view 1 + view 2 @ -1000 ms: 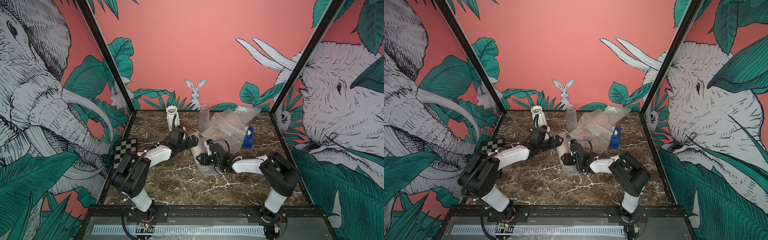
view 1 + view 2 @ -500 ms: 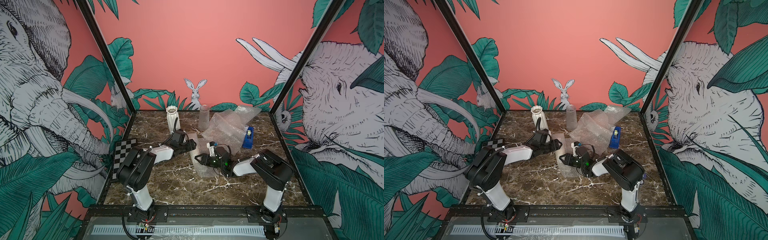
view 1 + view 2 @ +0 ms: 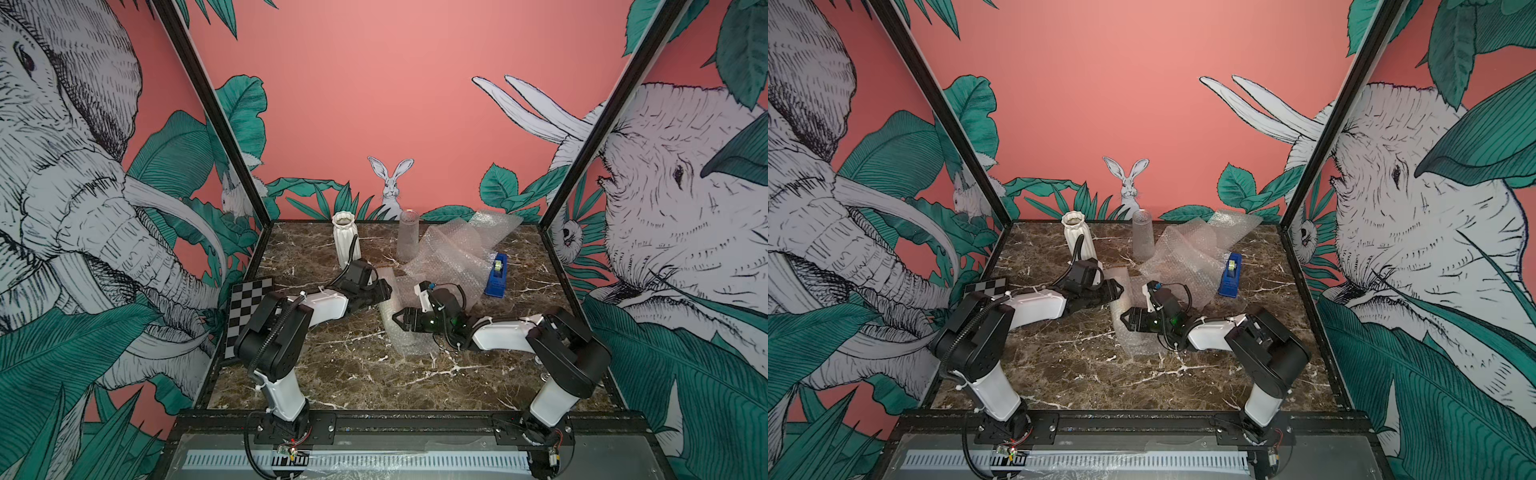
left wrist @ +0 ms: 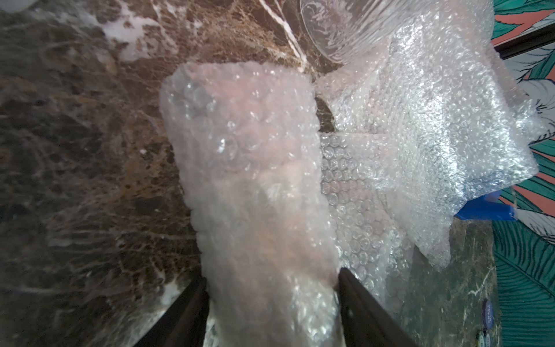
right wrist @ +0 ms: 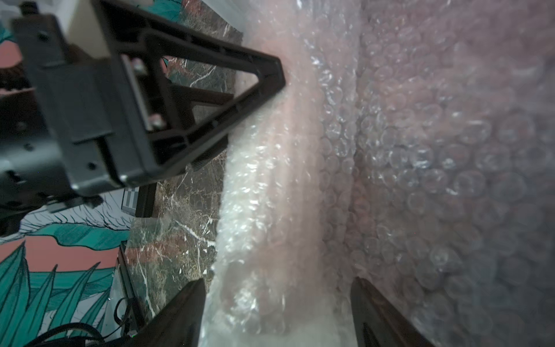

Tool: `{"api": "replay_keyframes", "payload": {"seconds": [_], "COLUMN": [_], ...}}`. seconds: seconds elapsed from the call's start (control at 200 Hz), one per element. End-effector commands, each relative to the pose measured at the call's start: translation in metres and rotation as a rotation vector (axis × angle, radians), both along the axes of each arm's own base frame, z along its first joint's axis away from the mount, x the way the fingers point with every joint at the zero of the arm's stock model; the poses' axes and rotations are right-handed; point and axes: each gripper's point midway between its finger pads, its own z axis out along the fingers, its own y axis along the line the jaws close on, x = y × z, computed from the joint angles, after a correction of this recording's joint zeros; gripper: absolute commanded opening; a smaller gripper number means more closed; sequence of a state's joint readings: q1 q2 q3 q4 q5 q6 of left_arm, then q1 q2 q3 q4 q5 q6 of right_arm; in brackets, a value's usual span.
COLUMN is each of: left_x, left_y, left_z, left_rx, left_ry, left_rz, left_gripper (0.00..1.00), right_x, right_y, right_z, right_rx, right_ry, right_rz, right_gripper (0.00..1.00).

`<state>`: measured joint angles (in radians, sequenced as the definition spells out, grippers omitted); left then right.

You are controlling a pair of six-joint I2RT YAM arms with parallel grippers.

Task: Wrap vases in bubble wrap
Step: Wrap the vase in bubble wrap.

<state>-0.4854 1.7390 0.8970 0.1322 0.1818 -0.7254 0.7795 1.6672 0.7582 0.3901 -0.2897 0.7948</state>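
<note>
You are near the end of the first wrap, I judge. The wrapped vase (image 3: 404,341) lies on its side near the middle of the desk (image 3: 353,376), one end toward the back edge and the other toward the front. Your left tool (image 3: 387,291) has its jaws closed against both flanks of the roll's back half, gripping it. Your right tool (image 3: 397,323) straddles the roll nearer its middle with jaws spread wide, and I see no firm pinch there. Both arms reach in low from the front corners, elbows folded and forearms nearly level with the desk, meeting the roll from opposite sides. The white vase (image 3: 345,243) and glass vase (image 3: 406,239) stand upright and bare at the back edge. The loose bubble wrap (image 3: 453,253) is heaped toward the back right corner, beside the blue tape dispenser (image 3: 496,276). Next you will likely need to pin the seam with the left tool while the right fetches tape; release too soon and the wrap may spring open.
</note>
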Motion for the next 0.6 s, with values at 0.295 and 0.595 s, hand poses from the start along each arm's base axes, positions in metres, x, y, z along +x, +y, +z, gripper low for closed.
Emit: {"api": "replay_keyframes", "payload": {"seconds": [0.295, 0.595], "left_x": [-0.005, -0.003], "left_y": [0.005, 0.0], "left_z": [-0.005, -0.002], "left_rx": [0.006, -0.038], "left_ry": [0.049, 0.059], "left_rz": [0.024, 0.033], "left_gripper": [0.68, 0.68], "right_x": [-0.007, -0.009], "right_y": [0.004, 0.025], "right_z": [0.001, -0.02], "right_rx": [-0.582, -0.633], "right_ry": [-0.217, -0.235], "right_rz": [0.106, 0.156], "right_gripper": [0.77, 0.72]}}
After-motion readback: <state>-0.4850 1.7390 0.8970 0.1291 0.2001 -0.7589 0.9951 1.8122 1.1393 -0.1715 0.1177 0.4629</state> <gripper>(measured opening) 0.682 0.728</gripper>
